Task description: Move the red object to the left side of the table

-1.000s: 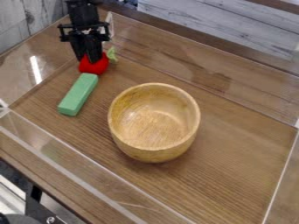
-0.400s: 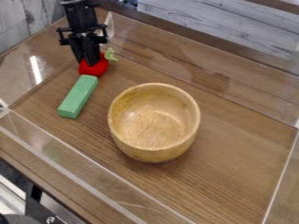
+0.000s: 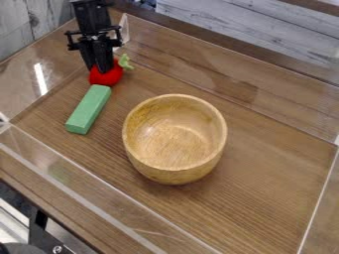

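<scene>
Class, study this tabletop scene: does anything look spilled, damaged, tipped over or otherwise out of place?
Nothing stands out. The round wooden bowl sits upright and empty, the flat green rectangular block lies flat on the brown wood-grain table, and the black gripper is down on the small red toy fruit. No spills or damage are visible.

The gripper covers the top of the red object, so any contact there is hidden; its arm is cut off by the top edge; the green bit beside the fruit is too small to make out; the bench runs off the right and bottom edges.
</scene>
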Available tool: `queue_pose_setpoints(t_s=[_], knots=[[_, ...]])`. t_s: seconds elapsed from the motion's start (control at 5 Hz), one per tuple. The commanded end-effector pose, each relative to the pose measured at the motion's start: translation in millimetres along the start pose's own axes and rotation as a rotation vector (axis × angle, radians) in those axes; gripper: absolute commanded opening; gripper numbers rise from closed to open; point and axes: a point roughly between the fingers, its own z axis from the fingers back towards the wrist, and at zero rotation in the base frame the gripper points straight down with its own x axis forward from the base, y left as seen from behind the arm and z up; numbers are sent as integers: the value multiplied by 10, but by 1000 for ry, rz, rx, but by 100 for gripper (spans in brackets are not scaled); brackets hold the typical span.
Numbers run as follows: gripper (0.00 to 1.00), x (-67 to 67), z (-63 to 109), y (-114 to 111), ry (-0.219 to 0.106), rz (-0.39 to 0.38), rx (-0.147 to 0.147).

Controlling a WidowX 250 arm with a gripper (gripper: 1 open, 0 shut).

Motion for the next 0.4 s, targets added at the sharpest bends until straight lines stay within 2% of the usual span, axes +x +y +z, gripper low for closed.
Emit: queue_pose_setpoints(t_s=[0.0, 0.2], knots=[[0, -85, 225, 50, -45, 23, 10], [0, -137, 266, 64, -45, 38, 2]])
